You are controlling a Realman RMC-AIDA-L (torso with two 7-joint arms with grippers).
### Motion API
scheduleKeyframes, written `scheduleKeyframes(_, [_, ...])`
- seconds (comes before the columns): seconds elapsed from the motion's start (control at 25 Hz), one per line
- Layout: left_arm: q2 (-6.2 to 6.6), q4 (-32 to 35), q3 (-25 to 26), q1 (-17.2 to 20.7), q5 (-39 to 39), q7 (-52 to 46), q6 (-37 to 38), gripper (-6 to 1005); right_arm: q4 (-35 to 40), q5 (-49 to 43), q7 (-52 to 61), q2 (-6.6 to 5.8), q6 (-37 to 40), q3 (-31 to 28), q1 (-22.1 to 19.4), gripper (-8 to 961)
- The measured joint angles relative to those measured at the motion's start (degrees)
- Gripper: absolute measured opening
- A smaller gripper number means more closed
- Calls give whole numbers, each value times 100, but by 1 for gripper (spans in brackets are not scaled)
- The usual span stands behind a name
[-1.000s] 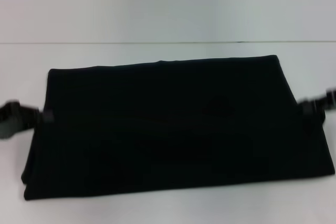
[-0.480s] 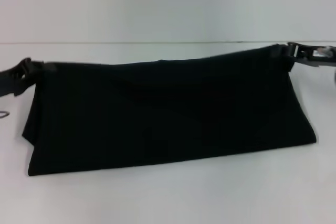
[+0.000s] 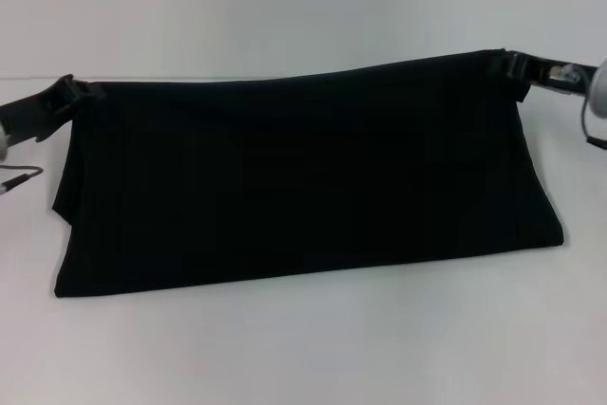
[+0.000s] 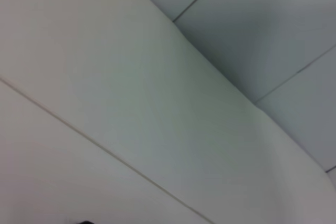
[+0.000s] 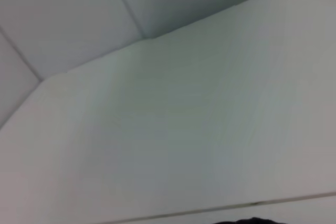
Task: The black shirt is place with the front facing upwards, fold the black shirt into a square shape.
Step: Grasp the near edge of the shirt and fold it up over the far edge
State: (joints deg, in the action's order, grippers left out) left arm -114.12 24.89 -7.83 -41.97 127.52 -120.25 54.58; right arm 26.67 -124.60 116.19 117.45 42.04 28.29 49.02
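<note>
**Supervisor:** Start nearest you. Where's the garment?

**Operator:** The near fold of the black shirt [image 3: 303, 177] rests on the white table [image 3: 313, 348]. From there the cloth rises as one broad black panel, wider than it is tall, with no lettering showing. I judge it part-folded into a long band.

**Supervisor:** And the arms?

**Operator:** Farther back, my left gripper [image 3: 78, 94] is clenched on the upper left corner and my right gripper [image 3: 509, 65] pinches the upper right corner, so the top edge hangs stretched between them above the table. The fingers are hard to pick out against the cloth, so I infer the grasp from that taut edge. Both wrist views show only pale surfaces.

**Supervisor:** What's left?

**Operator:** Laying this layer down, then probably folding crosswise to make a square.
</note>
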Motion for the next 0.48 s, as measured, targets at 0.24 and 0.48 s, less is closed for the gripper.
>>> scheduleKeyframes(0.24, [-247,-200,6,-237,-49,339,-916,44,-457,78,-760,253,-1227,54,302,100])
scheduleKeyframes(0.48, [-529,-232,12,-383,-506,1173,-1901,45,-1041,1334,-2546,266,-1829,62,449,119])
